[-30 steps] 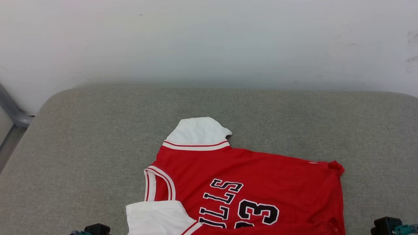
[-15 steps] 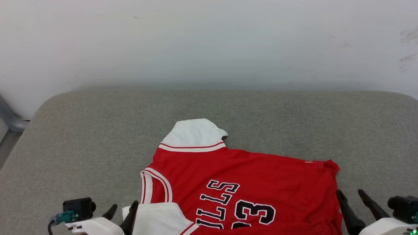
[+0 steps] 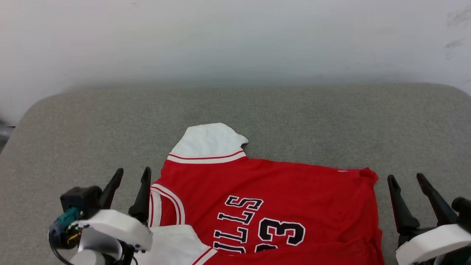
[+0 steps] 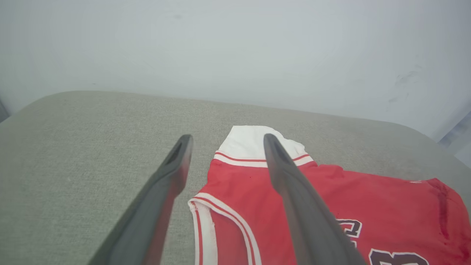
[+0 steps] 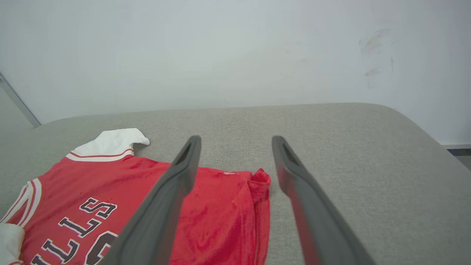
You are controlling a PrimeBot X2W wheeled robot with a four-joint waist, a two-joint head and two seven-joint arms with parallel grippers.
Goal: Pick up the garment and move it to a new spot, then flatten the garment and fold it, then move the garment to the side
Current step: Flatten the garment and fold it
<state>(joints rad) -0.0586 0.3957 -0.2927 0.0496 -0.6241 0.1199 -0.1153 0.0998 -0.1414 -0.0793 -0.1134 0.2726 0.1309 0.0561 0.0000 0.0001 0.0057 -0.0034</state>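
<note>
While the garment [image 3: 279, 191] lies spread on the grey cushion [image 3: 294, 114], lettering up and its near part cut off by the bottom of the head view, both grippers flank it empty. On its left, the left gripper [image 3: 133, 172] stands beside the striped neck trim [image 3: 162, 200] with fingers parted; whether the inner finger touches the cloth cannot be told. On its right, the right gripper [image 3: 405, 177] stands just off the hem edge, fingers spread, clear of the fabric. One white sleeve [image 3: 208, 141] points to the far side.
</note>
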